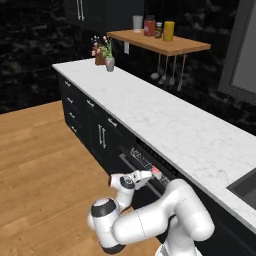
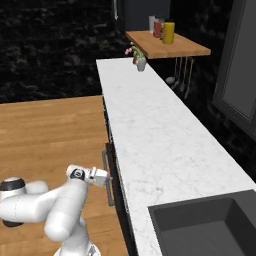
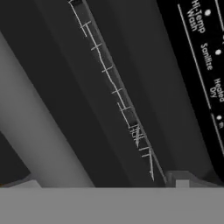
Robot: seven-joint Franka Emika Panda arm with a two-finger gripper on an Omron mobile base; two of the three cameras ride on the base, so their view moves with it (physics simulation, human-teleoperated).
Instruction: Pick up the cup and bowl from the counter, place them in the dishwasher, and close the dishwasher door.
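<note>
In the left base view the arm is reaching low to the dishwasher door [image 1: 131, 165], nearly shut, likely pushing it closed. The pincer [image 1: 154, 173] is sitting at the door's top edge by the grey bar handle [image 1: 134, 171]; I cannot tell its jaws' state. White wire rack [image 3: 114, 89] is showing through the gap. The veined marble countertop [image 1: 165, 120] is stretching rightward, smooth and flat. Cup and bowl are presumably inside.

Gripper [image 1: 154, 173] fingertips sit at the dishwasher door's top edge, too small to tell whether parted or closed; the arm's white links cover the door's lower part in the left base view; sink [image 2: 210, 225] cut off by the bottom and right edges (right base view); control-panel lettering [image 3: 205, 57] blurred, partly cropped at the right edge; wire rack [image 3: 118, 94] seen through a narrow gap, its contents hidden.
</note>
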